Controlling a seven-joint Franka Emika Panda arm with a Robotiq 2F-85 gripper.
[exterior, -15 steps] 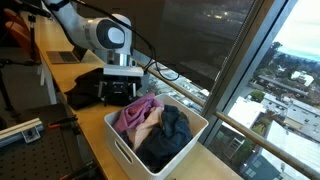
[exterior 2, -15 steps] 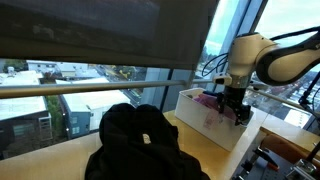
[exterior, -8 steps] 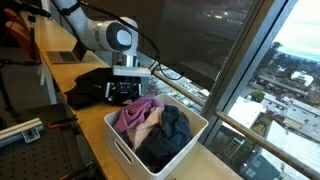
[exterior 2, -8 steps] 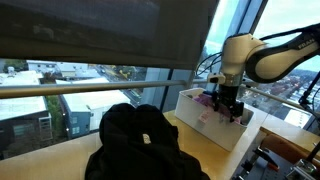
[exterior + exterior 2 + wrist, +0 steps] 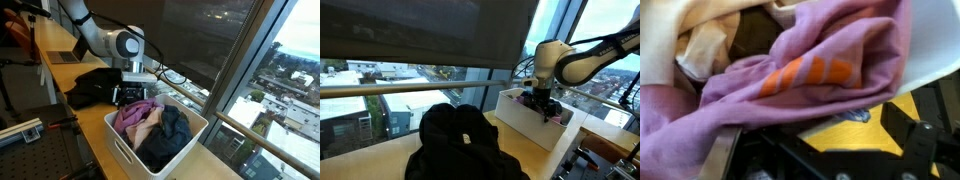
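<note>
My gripper [image 5: 133, 96] hangs open just over the back edge of a white bin [image 5: 190, 118], holding nothing. In the bin lie a purple cloth [image 5: 134, 112] with orange stripes, a beige cloth [image 5: 150, 128] and a dark blue cloth [image 5: 174, 136]. In the wrist view the purple cloth [image 5: 800, 75] fills most of the picture, with the beige cloth [image 5: 700, 40] at the upper left. There the gripper [image 5: 818, 150] shows at the bottom with its black fingers [image 5: 910, 140] spread wide. In an exterior view the gripper [image 5: 542, 102] stands above the bin [image 5: 530, 122].
A black garment [image 5: 95, 85] lies on the wooden table [image 5: 60, 70] behind the bin; it fills the foreground in an exterior view [image 5: 460, 148]. Cables run along the robot arm. A metal breadboard [image 5: 20, 130] sits lower down beside the table.
The arm has moved only a little, and the gripper still hangs at the bin's back edge over the purple cloth. The jaws stayed open.
</note>
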